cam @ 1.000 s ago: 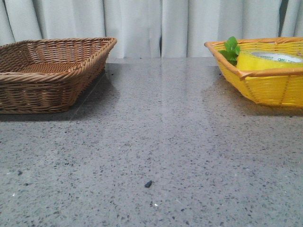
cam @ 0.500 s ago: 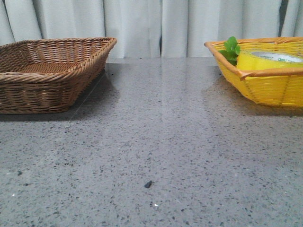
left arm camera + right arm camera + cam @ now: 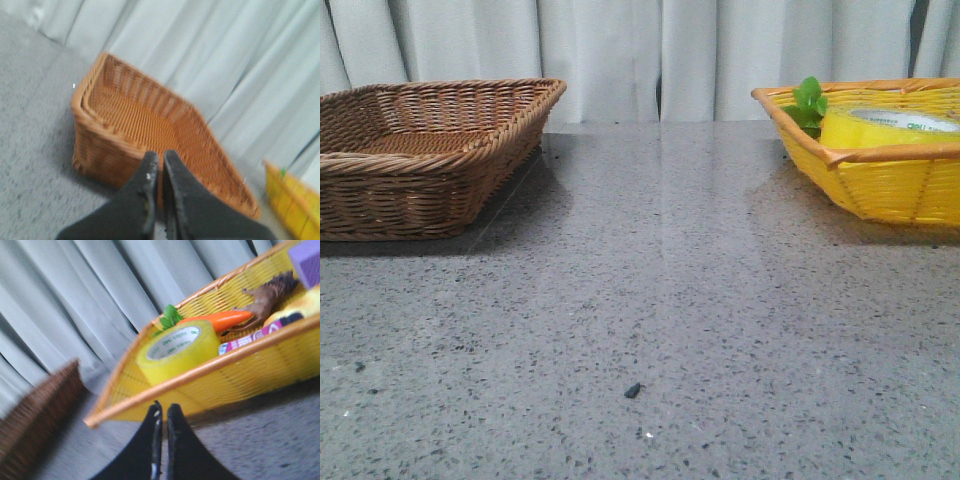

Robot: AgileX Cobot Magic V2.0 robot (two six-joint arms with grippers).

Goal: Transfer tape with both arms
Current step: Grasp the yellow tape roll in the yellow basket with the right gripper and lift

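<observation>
Two woven baskets flank your speckled stone table (image 3: 650,300): brown wicker basket (image 3: 430,150), yellow basket (image 3: 890,180) holding the glossy tape (image 3: 880,127). Left gripper (image 3: 156,167) and right gripper (image 3: 163,415) sit pressed together.

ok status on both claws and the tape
Left claw shut, empty. Right claw shut, empty. Tape in yellow basket beside carrot. Basket rim between.

Tape (image 3: 885,128) half hidden behind basket rim (image 3: 880,154)

Left gripper (image 3: 160,159): jaws closed, fingers nearly touching, holding nothing. Right gripper (image 3: 163,410): jaws closed, fingers together, holding nothing.
</observation>
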